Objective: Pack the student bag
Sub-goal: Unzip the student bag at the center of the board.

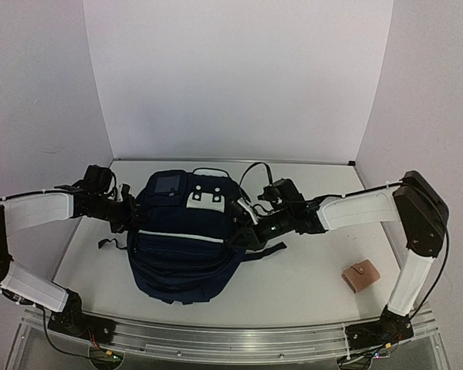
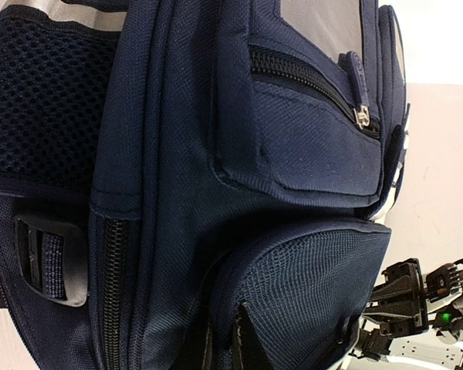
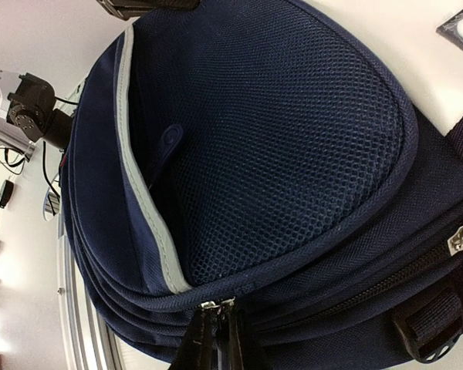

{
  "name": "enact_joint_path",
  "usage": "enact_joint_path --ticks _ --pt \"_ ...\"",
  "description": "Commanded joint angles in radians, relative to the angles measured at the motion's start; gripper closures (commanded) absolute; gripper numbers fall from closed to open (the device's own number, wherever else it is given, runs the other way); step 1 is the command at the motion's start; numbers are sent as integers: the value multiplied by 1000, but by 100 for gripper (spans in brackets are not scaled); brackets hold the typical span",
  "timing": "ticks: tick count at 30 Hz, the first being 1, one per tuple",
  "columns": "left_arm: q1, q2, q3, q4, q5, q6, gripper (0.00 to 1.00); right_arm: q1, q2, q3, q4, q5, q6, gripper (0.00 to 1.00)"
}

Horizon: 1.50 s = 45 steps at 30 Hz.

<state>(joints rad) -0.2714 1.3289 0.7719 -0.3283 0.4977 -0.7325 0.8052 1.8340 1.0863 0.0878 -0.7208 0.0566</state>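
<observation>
The left arm (image 1: 38, 210) and right arm (image 1: 359, 210) both wear white shells over their long links, with black joints between. A thin black cable (image 1: 254, 163) loops off the right wrist, where a small green light (image 2: 445, 316) glows.

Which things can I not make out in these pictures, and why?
- Left gripper: open or shut unknown. The student bag hides it from above, and the wrist view's bottom edge cuts its fingers.
- Right gripper: grip on zipper pull unclear, because the wrist view's edge cuts its fingers.
- Tan item: too small in top view.
- Bag's inside: fabric covers it everywhere.
</observation>
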Motion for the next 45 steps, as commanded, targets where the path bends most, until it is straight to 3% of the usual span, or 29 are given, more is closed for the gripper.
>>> enact_joint_path --ticks 1,5,10,20,27,37,45 --pt "3 -25 4 73 -27 -16 100 28 -29 -16 25 62 4 86" --pt "3 -28 8 69 -30 -15 100 33 -30 -16 38 74 8 88" --pt "3 -41 6 70 -44 -28 100 45 -49 -21 37 88 23 100" --pt "0 -92 -43 145 -116 -135 100 154 -184 -102 14 284 174 100" --pt "-16 -103 -55 199 -166 -180 100 266 -178 -59 -32 421 306 100" --pt "-201 -40 3 246 -335 -217 100 398 -36 145 -33 549 457 100" --pt "-279 -24 -14 321 -370 -279 100 403 53 238 -16 707 538 100"
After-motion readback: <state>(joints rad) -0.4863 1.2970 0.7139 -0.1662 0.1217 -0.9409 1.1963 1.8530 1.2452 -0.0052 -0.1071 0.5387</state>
